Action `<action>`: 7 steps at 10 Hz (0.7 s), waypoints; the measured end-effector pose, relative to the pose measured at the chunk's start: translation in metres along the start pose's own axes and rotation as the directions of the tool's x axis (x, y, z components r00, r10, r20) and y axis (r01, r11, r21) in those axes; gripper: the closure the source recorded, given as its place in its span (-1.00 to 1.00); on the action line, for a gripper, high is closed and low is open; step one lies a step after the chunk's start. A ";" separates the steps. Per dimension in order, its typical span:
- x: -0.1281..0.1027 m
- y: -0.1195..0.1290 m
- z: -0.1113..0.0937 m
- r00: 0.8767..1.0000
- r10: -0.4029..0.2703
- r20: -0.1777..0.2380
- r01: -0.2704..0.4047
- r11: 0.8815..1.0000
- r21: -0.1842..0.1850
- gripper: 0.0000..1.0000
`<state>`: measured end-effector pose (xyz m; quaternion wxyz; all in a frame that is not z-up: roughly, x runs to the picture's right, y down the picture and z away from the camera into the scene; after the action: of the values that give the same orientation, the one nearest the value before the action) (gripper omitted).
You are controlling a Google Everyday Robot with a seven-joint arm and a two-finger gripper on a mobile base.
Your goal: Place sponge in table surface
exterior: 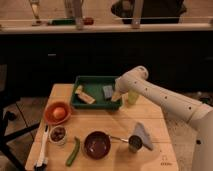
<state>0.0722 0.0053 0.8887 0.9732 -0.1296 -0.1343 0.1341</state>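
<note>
In the right half of the green tray [97, 78], the sponge [108, 91] lies flat (grey-blue, apart from the tan pieces [86, 97] at left). The claw [117, 96] sits at the tray's right edge, just beside the sponge; whether it is apart or together cannot be told. The tray rests on the surface [155, 116].

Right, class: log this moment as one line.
sponge: in green tray | tool: at tray's right end, beside sponge | table surface: sponge not yet on it
</note>
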 end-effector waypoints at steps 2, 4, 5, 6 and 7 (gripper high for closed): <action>0.000 -0.003 0.009 1.000 -0.030 -0.005 0.030 0.999 -0.009 -0.60; -0.004 -0.002 0.019 0.998 -0.065 -0.010 0.064 0.998 -0.023 -0.60; -0.005 -0.001 0.024 0.997 -0.079 -0.015 0.078 0.996 -0.029 -0.60; -0.006 0.000 0.029 0.995 -0.094 -0.022 0.093 0.995 -0.035 -0.60; -0.006 0.000 0.033 0.994 -0.103 -0.027 0.101 0.994 -0.040 -0.60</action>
<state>0.0564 0.0107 0.9176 0.9780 -0.1432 -0.1291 0.0797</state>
